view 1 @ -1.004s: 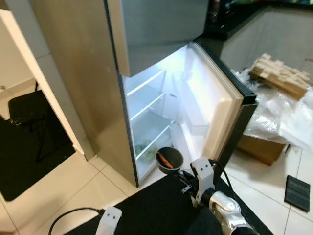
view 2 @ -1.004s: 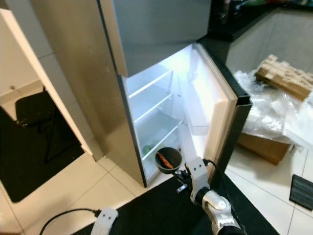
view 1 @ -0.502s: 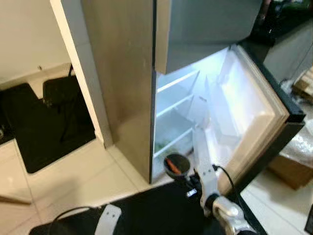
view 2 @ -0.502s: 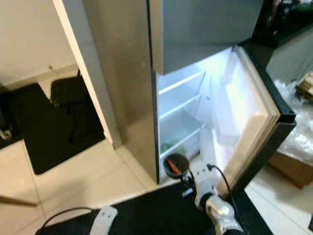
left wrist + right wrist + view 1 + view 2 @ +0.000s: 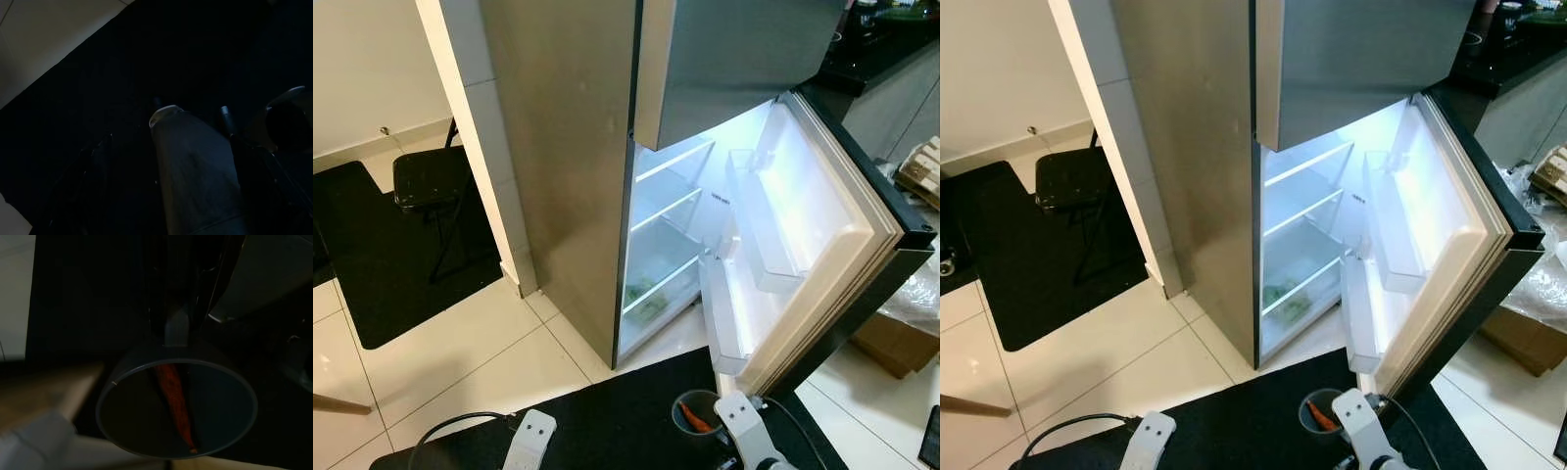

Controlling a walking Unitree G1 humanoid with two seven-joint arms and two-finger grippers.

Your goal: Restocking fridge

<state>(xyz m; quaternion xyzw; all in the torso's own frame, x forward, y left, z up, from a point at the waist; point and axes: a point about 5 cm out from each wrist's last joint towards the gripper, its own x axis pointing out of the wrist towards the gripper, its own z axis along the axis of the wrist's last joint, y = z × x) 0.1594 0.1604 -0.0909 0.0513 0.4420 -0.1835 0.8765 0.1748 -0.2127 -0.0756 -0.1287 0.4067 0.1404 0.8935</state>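
The right gripper [image 5: 176, 328] is clamping the handle of a grey cup [image 5: 1315, 411] holding a carrot [image 5: 175, 396], hovering over the black mat before the open fridge [image 5: 705, 235]. No writing is legible.

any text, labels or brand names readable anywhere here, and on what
None can be read.
Fridge: steel front shows no logo or lettering.
Inner wall of the fridge: a small dark mark, too small to read.
Cup held by the right gripper: plain, no print visible.
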